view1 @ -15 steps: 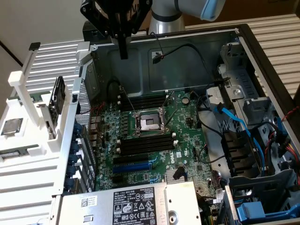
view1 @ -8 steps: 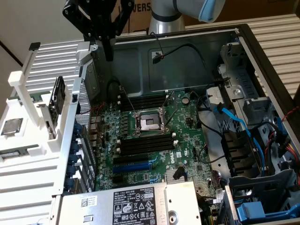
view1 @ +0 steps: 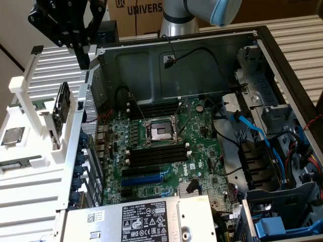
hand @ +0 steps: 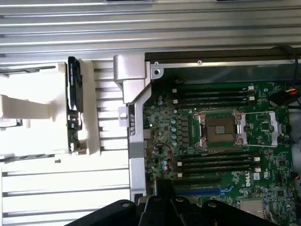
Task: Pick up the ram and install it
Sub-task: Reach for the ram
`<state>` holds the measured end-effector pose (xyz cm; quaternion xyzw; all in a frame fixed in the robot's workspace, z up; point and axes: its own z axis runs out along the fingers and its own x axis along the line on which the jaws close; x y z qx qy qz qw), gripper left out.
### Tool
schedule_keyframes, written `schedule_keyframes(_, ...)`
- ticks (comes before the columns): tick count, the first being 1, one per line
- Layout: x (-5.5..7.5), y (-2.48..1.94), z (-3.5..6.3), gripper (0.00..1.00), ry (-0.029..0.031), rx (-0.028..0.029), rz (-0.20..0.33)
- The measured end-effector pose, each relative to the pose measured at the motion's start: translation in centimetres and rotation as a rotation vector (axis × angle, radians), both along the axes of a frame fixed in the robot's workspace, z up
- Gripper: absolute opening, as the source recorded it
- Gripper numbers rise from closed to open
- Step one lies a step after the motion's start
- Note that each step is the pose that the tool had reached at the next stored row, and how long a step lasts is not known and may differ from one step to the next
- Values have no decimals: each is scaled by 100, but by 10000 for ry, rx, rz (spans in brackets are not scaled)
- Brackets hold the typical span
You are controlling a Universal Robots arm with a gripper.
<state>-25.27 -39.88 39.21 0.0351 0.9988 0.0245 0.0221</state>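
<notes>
Black pincer (view1: 83, 63) is hovering at approx 11 o'clk in the exterior view, over the spot where the white rack (view1: 38, 174) is meeting the open PC case (view1: 151, 60). Its jaws are pressing together w/ nothing btwn them, so it's carrying nothing. The ram (view1: 61, 107) is standing on its long edge in that rack, wedged btwn white posts, at roughly 7 o'clk from the pincer. It's near the pincer but not touching. Its long axis is running approx 12-to-6 here, leaning a touch toward 1-to-7, alongside the case's perforated side wall (view1: 91, 126). The black slots (view1: 156, 156) on the mobo (view1: 202, 151) are lying approx 9-to-3, at about 4 o'clk from the ram, and are looking empty. So the stick is pointing crossways to them.

Moving to the wrist view, the pincer (hand: 163, 188) is showing as dark fingers over the mobo's (hand: 263, 127) edge, closed up and empty. The ram (hand: 74, 101) is sitting edge-up in the rack (hand: 91, 132), outside the case, w/ the silver side wall (hand: 134, 122) btwn it and the board. Its long axis is running parallel to that wall and at a right angle to the slots (hand: 216, 162) flanking the CPU socket (hand: 220, 128). My read is that the ram is lying off to the rack side of the pincer, not beneath it.
</notes>
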Motion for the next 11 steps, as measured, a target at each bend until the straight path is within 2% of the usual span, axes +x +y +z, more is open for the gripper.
schedule_keyframes(4,-274,1,-11,11,1,0,-1)
schedule_keyframes(6,-364,1,-15,11,1,-1,-1)
schedule_keyframes(11,-821,1,-42,11,14,0,-1)
